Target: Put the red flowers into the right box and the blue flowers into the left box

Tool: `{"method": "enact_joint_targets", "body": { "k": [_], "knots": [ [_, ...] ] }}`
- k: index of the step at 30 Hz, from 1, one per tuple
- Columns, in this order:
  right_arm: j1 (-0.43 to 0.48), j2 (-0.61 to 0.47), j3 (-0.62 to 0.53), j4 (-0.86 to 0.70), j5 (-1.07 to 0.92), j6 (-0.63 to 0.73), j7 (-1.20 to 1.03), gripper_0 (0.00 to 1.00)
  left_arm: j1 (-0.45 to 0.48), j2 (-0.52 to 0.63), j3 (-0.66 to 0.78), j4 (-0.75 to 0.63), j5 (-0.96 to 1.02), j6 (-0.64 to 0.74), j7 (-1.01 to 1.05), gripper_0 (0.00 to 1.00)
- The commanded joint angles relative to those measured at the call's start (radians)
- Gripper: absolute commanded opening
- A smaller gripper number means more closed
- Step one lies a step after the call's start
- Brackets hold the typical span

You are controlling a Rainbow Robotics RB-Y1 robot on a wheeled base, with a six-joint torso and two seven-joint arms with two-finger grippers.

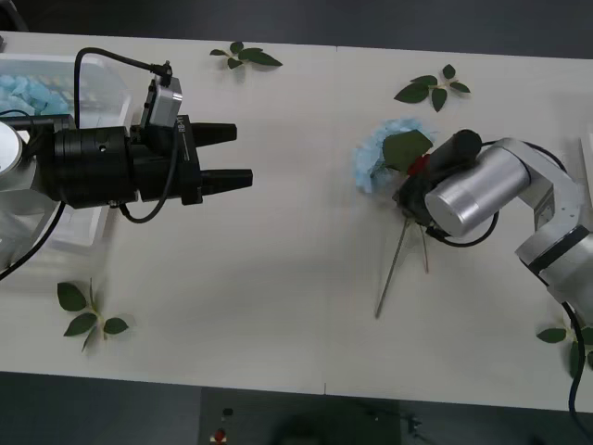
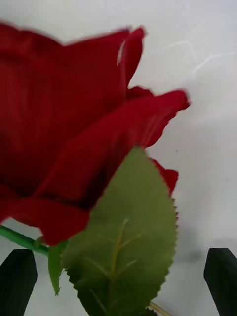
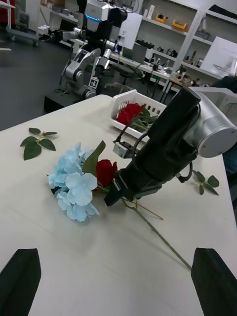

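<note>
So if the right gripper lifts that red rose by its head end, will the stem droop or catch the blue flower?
The red rose looks light. Its long thin stem will probably sag or swing. Its head touches the blue flower, whose leaf overlaps it, so that may drag along. The right gripper is at the rose, fingers open.

Desk (image 1: 306, 278): plain off-white; loose leaf sprigs (image 1: 88, 311) on it dark green. Red rose (image 2: 64, 123): deep crimson petals, a serrated mid-green leaf (image 2: 123, 242) with paler veins, a bright green stem; blue flower (image 3: 74, 190): pale sky-blue clustered petals with one dark green leaf. Left gripper (image 1: 243, 155) and right gripper (image 3: 112, 193): black fingers, the right arm's casing (image 1: 477, 190) silver-grey; left box (image 1: 93, 88): clear, translucent, holding pale blue heads; right box (image 3: 129, 101): white, slotted wall, red roses inside.
</note>
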Motion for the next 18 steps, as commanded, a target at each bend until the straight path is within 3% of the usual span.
{"method": "enact_joint_targets", "body": {
  "k": [1, 4, 5, 10, 11, 18],
  "knots": [
    [-0.048, 0.009, -0.008, -0.009, 0.001, -0.003, 0.052, 1.0, -0.004, -0.011, -0.001, -0.014, 0.003, -0.007, 0.035, 0.89],
    [-0.053, 0.009, -0.008, -0.008, -0.004, -0.005, 0.052, 1.0, -0.004, -0.011, -0.001, -0.014, 0.004, -0.01, 0.035, 0.89],
    [-0.053, 0.009, -0.008, -0.009, -0.004, -0.008, 0.052, 0.81, -0.004, -0.01, -0.001, -0.014, 0.004, -0.007, 0.035, 0.89],
    [-0.055, 0.009, -0.009, -0.009, -0.001, -0.02, 0.052, 0.08, -0.002, -0.011, -0.001, -0.014, 0.003, -0.007, 0.035, 0.89],
    [-0.055, 0.009, -0.009, -0.009, 0.002, -0.021, 0.052, 0.0, -0.002, -0.011, -0.001, -0.014, 0.004, -0.007, 0.035, 0.89],
    [-0.055, 0.009, -0.009, -0.009, 0.008, -0.029, 0.052, 0.0, -0.002, -0.01, -0.001, -0.014, 0.003, -0.01, 0.035, 0.89]
  ]
}}
